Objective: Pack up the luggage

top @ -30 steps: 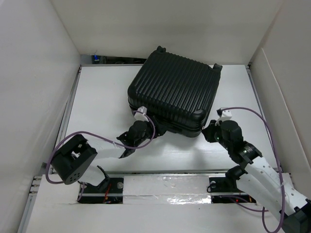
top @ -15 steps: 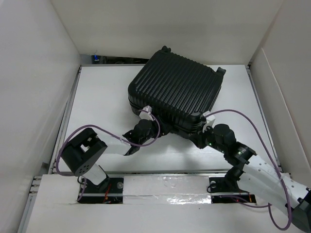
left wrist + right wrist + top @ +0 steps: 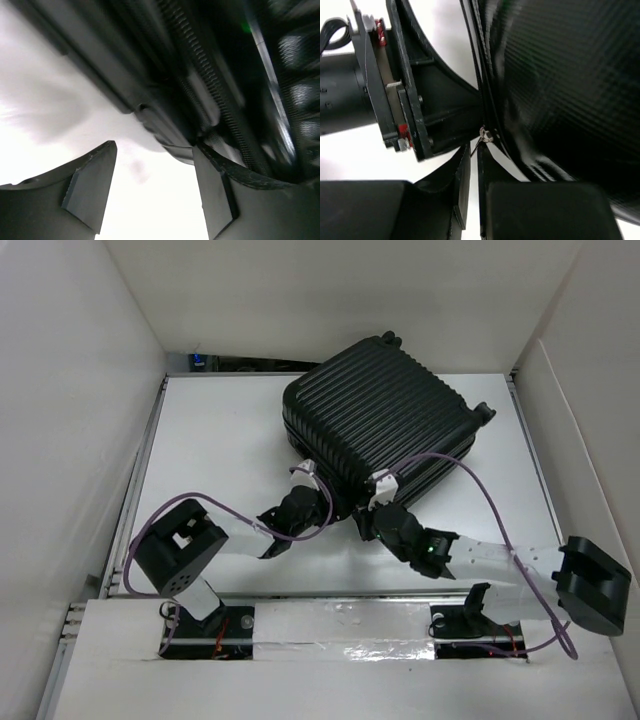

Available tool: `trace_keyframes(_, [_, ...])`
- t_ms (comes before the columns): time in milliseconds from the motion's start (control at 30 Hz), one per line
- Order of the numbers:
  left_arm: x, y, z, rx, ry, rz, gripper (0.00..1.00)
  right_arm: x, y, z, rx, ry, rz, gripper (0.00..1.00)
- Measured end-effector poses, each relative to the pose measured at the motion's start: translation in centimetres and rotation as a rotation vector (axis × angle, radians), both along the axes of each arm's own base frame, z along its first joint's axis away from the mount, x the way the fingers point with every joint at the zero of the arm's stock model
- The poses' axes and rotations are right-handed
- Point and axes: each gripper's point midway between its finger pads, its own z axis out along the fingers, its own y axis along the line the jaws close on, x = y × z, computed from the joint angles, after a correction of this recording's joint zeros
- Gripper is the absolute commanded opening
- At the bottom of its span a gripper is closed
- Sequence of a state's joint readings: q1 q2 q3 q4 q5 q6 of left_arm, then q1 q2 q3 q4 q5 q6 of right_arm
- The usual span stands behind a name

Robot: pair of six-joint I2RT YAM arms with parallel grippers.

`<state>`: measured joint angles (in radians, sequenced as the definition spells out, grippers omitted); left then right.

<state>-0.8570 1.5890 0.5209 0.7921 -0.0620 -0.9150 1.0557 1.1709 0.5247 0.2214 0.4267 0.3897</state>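
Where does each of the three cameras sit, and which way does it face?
Top external: fixed above and behind the arms, looking down on the table and the luggage; both arms show, bases at the bottom.
Left wrist: on the left arm, low, facing the luggage's zippered edge; open fingers of the left gripper frame the bottom.
Right wrist: on the right arm, facing that same edge; fingers of the right gripper nearly meet, the left gripper at left.
Shared: both wrist views see the zipper.
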Motion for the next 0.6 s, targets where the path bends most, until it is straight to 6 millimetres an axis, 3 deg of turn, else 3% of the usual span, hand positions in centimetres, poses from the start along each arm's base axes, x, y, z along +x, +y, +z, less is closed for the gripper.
trace_keyframes(100, [0.5, 1.5, -0.4, 0.030, 0.003, 0.035, 0.67, 0.4, 0.8, 0.1, 0.027, -0.017, -0.038, 0.00])
trace_keyframes(133, [0.6, 2.3, -0.2, 0.025, -0.001, 0.048, 0.69, 0.4, 1.1, 0.3, 0.041, -0.019, -0.040, 0.25])
trace_keyframes(233, [1.3, 5.5, 1.6, 0.006, -0.039, 0.115, 0.72, -1.1, 2.5, 1.7, 0.116, -0.001, 0.020, 0.71])
trace_keyframes(333, [3.3, 9.9, 4.8, -0.029, -0.113, 0.246, 0.73, -3.5, 3.5, 3.9, 0.173, 0.010, 0.119, 0.81])
trace_keyframes(400, [4.8, 12.4, 7.5, -0.057, -0.174, 0.331, 0.74, -4.5, 3.0, 5.8, 0.214, 0.002, 0.148, 0.79])
trace_keyframes(467, [6.6, 14.0, 10.2, -0.071, -0.220, 0.397, 0.74, -4.8, 1.9, 7.8, 0.247, -0.018, 0.142, 0.50])
trace_keyframes(500, [8.4, 14.7, 12.4, -0.082, -0.243, 0.436, 0.74, -4.8, 1.0, 8.9, 0.261, -0.032, 0.129, 0.16])
trace_keyframes(533, [9.0, 14.8, 13.2, -0.090, -0.253, 0.445, 0.74, -4.6, 0.0, 9.8, 0.278, -0.046, 0.108, 0.02])
trace_keyframes(600, [11.9, 15.4, 16.0, -0.141, -0.273, 0.479, 0.74, -3.5, -2.7, 11.2, 0.301, -0.069, 0.026, 0.00])
